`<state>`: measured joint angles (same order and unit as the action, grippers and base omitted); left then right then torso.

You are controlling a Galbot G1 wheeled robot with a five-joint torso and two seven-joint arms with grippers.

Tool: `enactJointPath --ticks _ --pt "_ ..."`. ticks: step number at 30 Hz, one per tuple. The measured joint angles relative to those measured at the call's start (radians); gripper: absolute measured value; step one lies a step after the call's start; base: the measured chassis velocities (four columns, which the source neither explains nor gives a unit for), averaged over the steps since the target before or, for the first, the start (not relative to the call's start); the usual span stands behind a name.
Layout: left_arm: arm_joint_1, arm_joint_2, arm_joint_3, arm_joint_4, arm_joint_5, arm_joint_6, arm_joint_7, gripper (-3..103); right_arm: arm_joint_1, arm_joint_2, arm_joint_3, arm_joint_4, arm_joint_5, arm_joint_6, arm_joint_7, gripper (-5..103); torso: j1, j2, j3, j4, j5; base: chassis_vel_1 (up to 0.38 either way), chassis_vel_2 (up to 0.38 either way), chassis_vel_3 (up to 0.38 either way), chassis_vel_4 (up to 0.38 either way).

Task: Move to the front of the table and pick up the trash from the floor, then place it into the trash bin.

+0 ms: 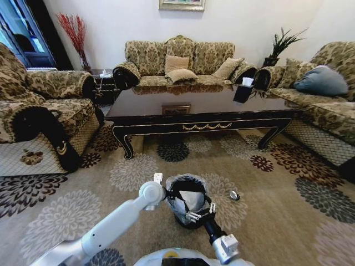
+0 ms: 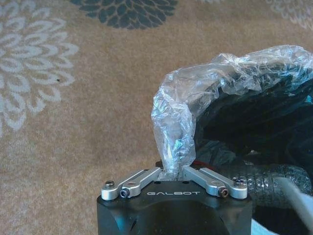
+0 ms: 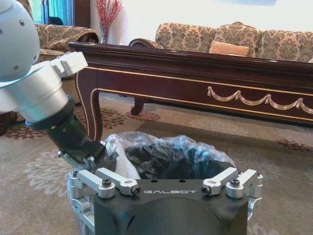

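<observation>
Nearest the head camera, both arms are seen converging on the trash bin [image 1: 186,202], which stands on the patterned carpet [image 1: 66,216] in front of the table [image 1: 205,108]. The left gripper [image 2: 172,177] is placed at the bin's left rim, and in the left wrist view its fingers are drawn close together on a fold of the plastic liner [image 2: 195,98]. The right gripper [image 1: 199,213] is held at the near side of the bin; in the right wrist view its linkages are spread wide, and nothing is held between its fingers. A small round silvery bit [image 1: 234,195] of the trash is left on the carpet just to the right of the bin, apart from it. The step in hand is judged to be the placing stage at the bin, with the liner being held aside. For the next move, the liner could stay held by the left gripper, and the silvery bit would then have to be reached with a low approach to the floor
</observation>
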<state>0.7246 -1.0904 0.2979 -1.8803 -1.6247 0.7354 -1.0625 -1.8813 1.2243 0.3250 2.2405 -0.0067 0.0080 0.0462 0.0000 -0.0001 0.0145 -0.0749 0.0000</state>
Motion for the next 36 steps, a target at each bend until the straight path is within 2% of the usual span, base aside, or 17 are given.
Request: enactJointPath --ticks 16,31,36 --pt "0.038 0.045 -0.122 -0.011 -0.026 0.000 0.037 0 0.013 0.013 0.027 -0.033 0.025 -0.005 0.002 100 0.000 0.000 0.000 0.0002 -0.0001 0.000 0.000 0.000 0.000" --pt "0.042 0.051 -0.200 0.002 -0.047 0.000 0.053 0 0.008 0.002 0.049 -0.056 0.037 0.003 0.006 100 0.000 0.000 0.000 -0.0002 0.0000 0.000 0.000 0.000 0.000" --pt "0.057 0.068 -0.216 0.010 -0.036 0.000 0.055 0 0.048 -0.008 0.081 -0.059 0.090 -0.006 0.010 100 0.000 0.000 0.000 0.0000 0.0000 0.000 0.000 0.000 0.000"
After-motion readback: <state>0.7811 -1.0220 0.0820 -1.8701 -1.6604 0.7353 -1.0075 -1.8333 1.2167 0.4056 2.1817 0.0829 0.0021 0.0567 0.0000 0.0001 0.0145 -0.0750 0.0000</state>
